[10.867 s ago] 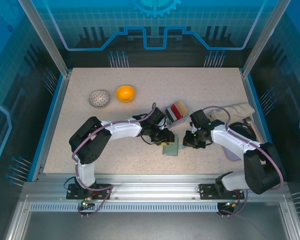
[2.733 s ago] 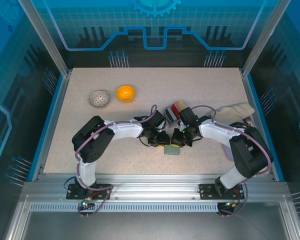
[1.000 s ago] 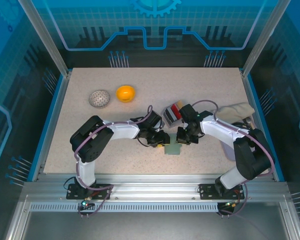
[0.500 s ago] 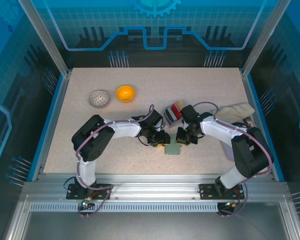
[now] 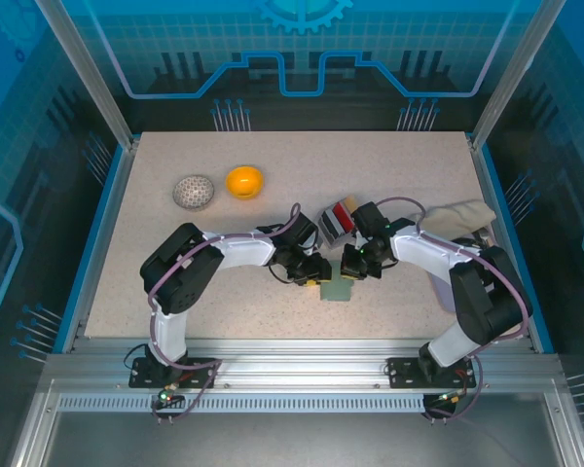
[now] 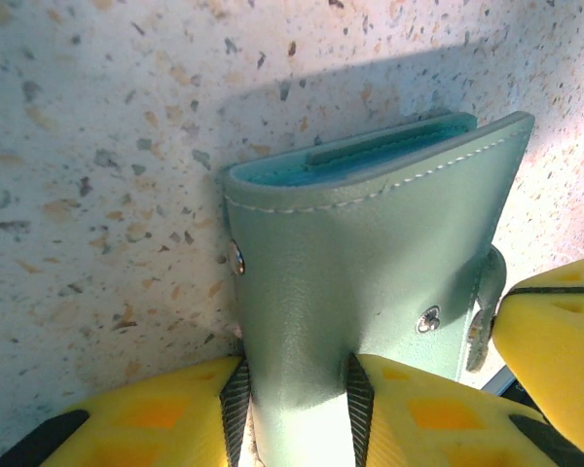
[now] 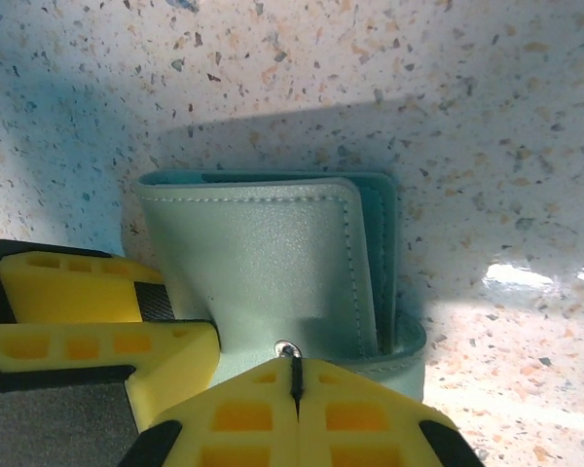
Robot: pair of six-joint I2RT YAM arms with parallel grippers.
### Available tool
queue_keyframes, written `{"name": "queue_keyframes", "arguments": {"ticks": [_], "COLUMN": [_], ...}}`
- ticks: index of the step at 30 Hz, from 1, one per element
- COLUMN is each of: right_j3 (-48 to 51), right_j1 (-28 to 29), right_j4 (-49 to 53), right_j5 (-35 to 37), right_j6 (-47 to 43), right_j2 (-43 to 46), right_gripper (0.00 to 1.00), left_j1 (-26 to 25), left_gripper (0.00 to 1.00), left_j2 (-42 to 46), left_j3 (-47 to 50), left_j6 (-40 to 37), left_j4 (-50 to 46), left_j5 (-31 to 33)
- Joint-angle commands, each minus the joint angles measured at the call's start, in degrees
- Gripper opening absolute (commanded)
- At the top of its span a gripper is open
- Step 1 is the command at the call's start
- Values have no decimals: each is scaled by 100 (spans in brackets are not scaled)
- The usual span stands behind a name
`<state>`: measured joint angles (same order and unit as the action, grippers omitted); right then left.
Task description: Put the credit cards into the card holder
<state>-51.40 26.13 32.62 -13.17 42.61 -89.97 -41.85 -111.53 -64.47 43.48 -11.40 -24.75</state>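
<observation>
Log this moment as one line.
left gripper: clamps card holder | right gripper: pinches its edge | credit cards: stacked on table

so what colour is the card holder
The card holder is pale mint green, clearest in left wrist view.

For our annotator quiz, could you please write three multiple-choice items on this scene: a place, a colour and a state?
1. Where do the credit cards lie? A in the holder; B on the table, beyond the card holder; C in a gripper.
2. The card holder's outside is: A pale green; B red; C black.
3. The left gripper is: A open; B holding a card; C shut on the card holder.
Answers: B, they sit stacked on the table; A, both wrist views show green; C, its pads squeeze the cover.
</observation>
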Motion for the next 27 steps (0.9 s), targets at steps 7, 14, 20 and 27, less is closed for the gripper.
{"name": "queue_keyframes", "arguments": {"ticks": [7,14,20,27], "right_j3": [68,293,373,305], "right_j1": [-58,-77,-88,-88], "right_j4": [115,271,125,-68], "right_j5": [58,157,43,-88], "right_j6": [71,62,87,122], "right_j2": [74,294,235,103], "right_gripper": [3,4,4,3], "left_j1": [-148,-156,-173,-212], "left_gripper": [38,39,40,39], "left_j2": [-300,-328,-409,-485], "left_j3": [-57,-62,-138,-218], "left_j6": [-163,-220,-290,-358], "left_j4": [5,-47,-93,-218], "left_j5": [-54,-70,-137,-161]}}
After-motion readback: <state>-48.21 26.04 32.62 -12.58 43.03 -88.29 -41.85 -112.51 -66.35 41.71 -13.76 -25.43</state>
